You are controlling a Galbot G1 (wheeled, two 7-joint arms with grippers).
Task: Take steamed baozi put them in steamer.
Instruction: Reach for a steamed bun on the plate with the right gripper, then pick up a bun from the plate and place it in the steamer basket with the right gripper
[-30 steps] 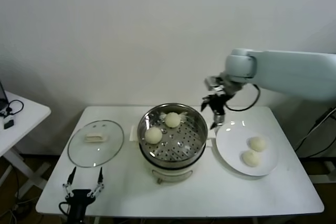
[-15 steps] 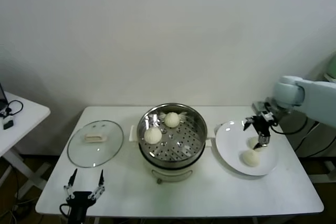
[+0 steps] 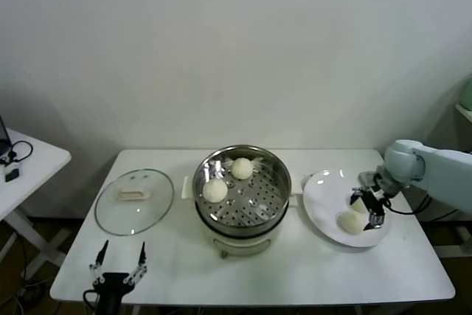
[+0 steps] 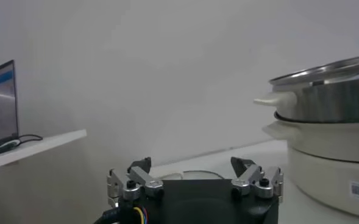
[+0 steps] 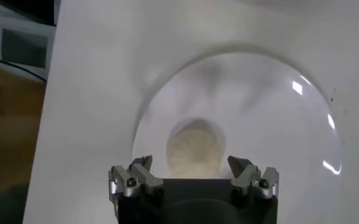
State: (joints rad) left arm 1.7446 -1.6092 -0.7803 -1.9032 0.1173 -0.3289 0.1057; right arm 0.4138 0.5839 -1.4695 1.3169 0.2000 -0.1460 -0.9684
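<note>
Lowered from above the steamer [image 3: 242,191] to the plate [image 3: 323,212], the right end effector [image 3: 366,207] now straddles one baozi [image 5: 195,150], fingers apart; another [image 3: 350,222] lies beside it. Off-centre closure could nudge either bun away. Left end effector [image 3: 116,266], open, waits at the bench [image 3: 295,271] edge.
</note>
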